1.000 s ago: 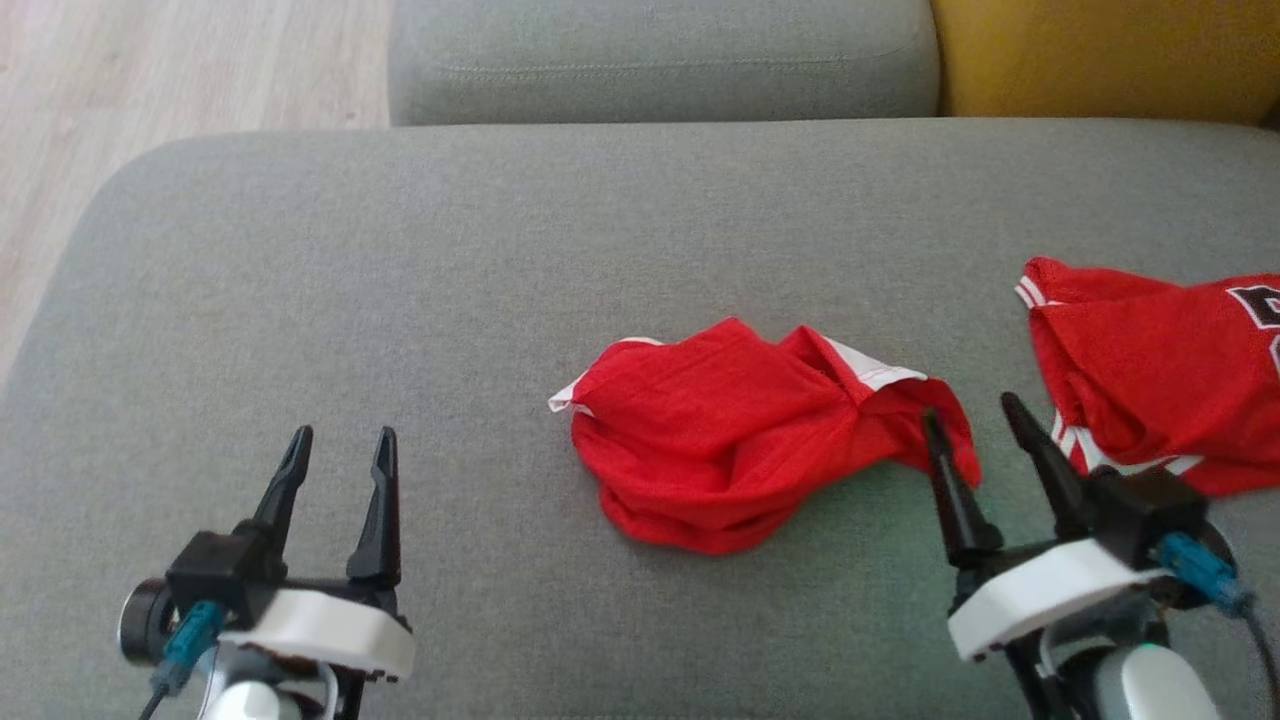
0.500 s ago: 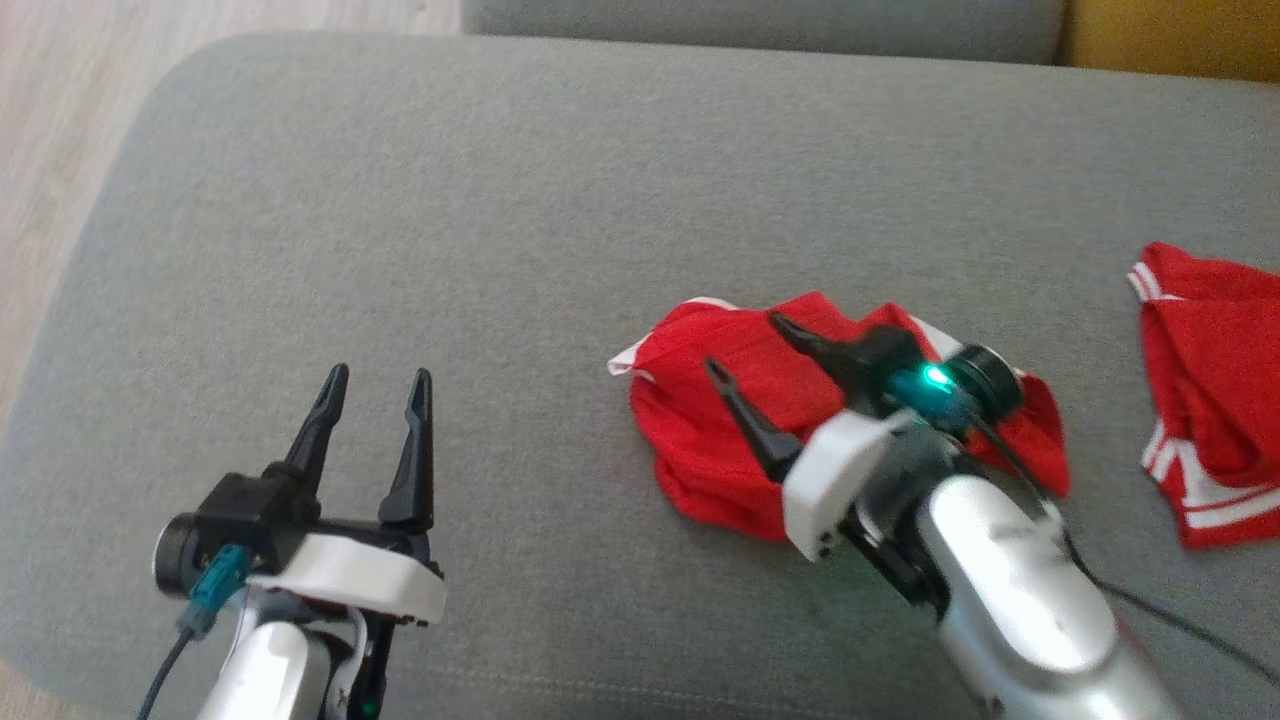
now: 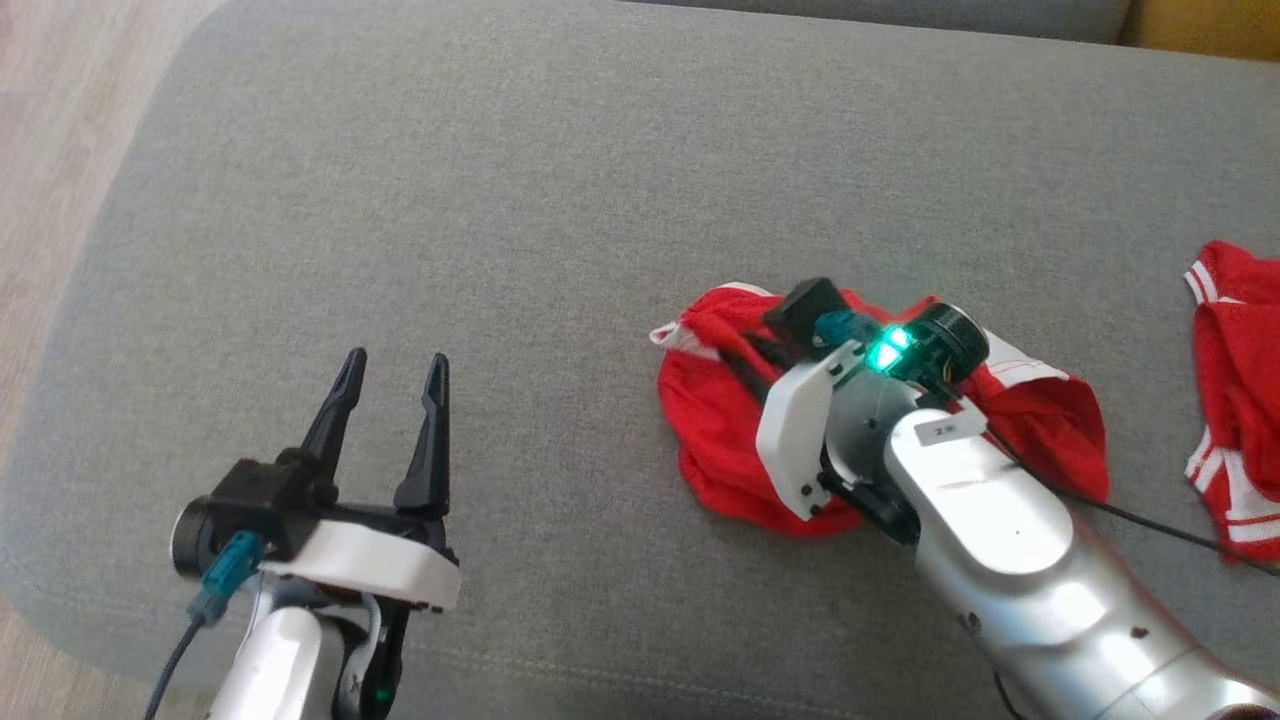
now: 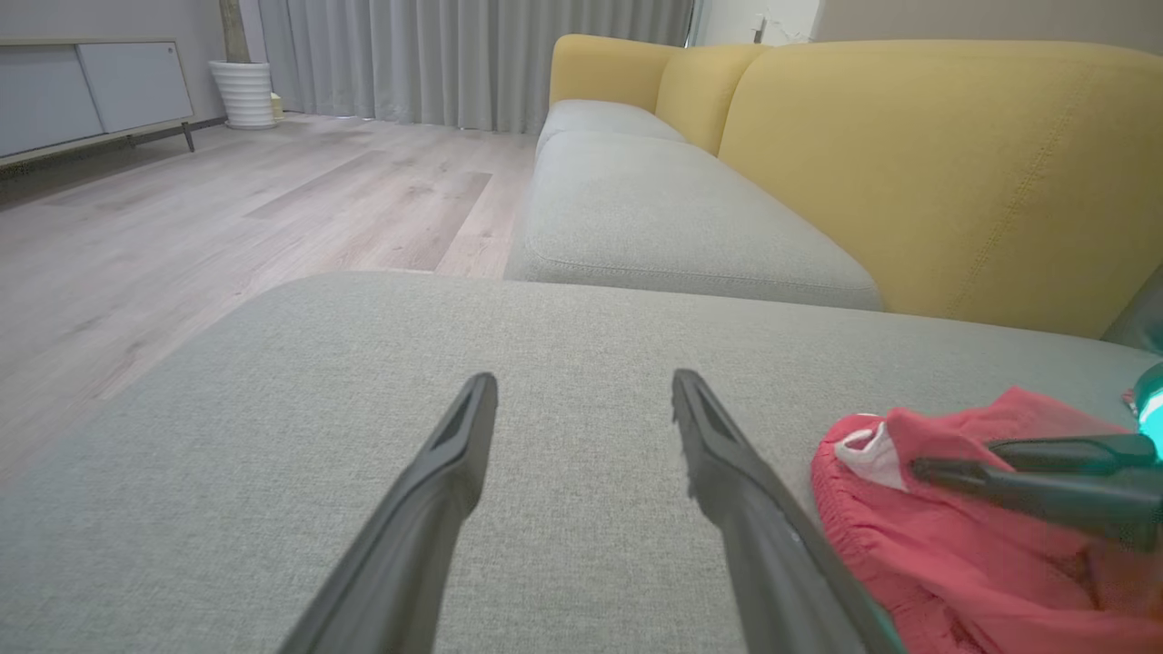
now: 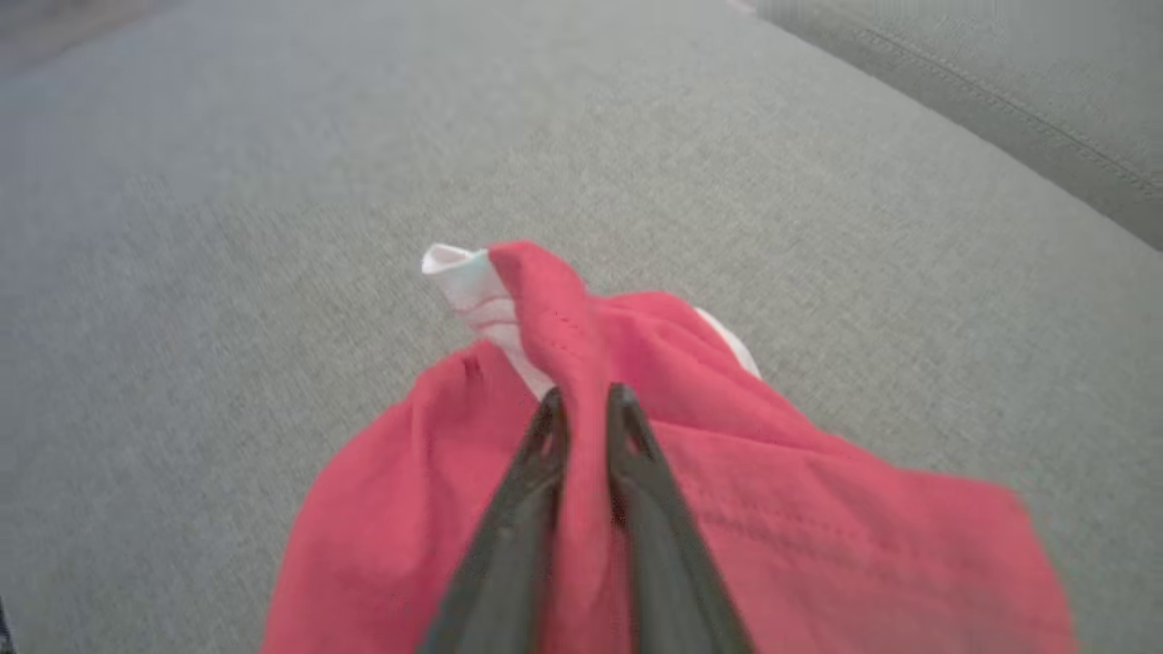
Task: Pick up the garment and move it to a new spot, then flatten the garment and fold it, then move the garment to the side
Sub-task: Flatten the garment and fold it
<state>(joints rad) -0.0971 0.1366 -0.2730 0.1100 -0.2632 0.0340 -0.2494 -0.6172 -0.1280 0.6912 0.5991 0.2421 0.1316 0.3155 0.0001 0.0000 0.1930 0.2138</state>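
One red garment (image 3: 720,440) lies crumpled mid-cushion (image 3: 500,200), and the right gripper (image 5: 586,400) is pinched narrow on a raised fold of it. The left gripper (image 3: 396,358) hangs well to its left, fingers wide, holding nothing. Striped cloth (image 3: 1235,380) lies farther right.

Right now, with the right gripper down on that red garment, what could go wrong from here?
The right gripper pinches just a thin fold of the red garment, so it may slip out on lifting. The second red garment lies close by on the cushion; a move that way could tangle the two.
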